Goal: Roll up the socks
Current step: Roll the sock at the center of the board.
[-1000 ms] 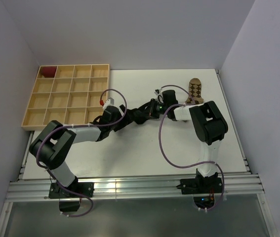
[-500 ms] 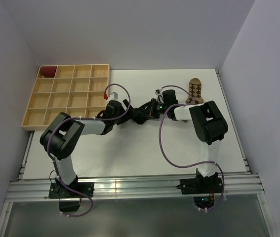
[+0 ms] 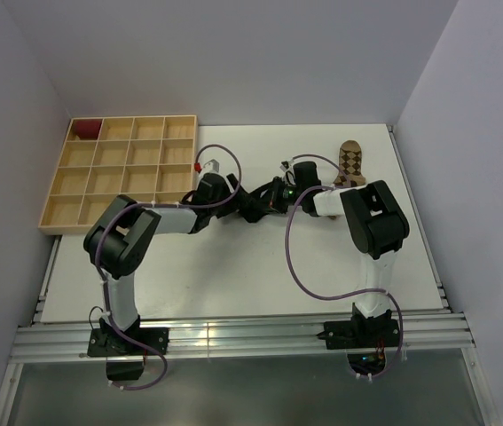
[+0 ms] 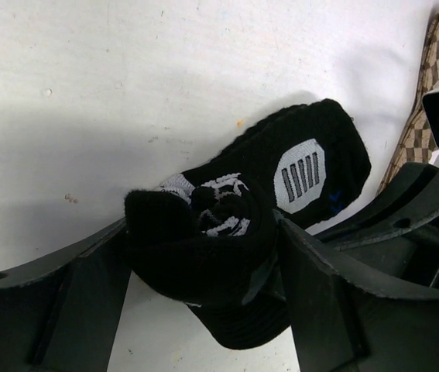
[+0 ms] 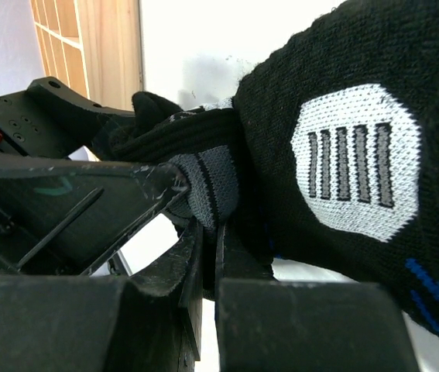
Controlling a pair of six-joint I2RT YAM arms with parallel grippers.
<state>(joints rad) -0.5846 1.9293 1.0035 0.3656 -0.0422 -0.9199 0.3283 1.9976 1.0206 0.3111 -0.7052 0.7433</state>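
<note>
The black sock point(image 4: 312, 147) with grey-white patches lies partly rolled at the table's middle. The rolled end sits between the fingers of my left gripper point(image 4: 204, 226), and both fingers press its sides. My right gripper point(image 5: 211, 225) is shut on a fold of the same sock point(image 5: 351, 116), pinching the fabric near its grey band. In the top view both grippers meet over the dark sock point(image 3: 251, 206), left gripper point(image 3: 236, 201) and right gripper point(image 3: 267, 197) close together. The tan argyle sock point(image 3: 350, 162) lies flat at the back right, also seen from the left wrist point(image 4: 428, 85).
A wooden compartment tray point(image 3: 56, 215) stands at the back left, with a small dark red bundle point(image 3: 85, 130) in its far left corner cell. The right arm's elbow point(image 3: 371, 217) rises just in front of the tan sock.
My left arm has swung its elbow inward and pushed its wrist toward the back right, closer to the right gripper. Its jaws have narrowed onto the roll. The right arm has stayed put.
</note>
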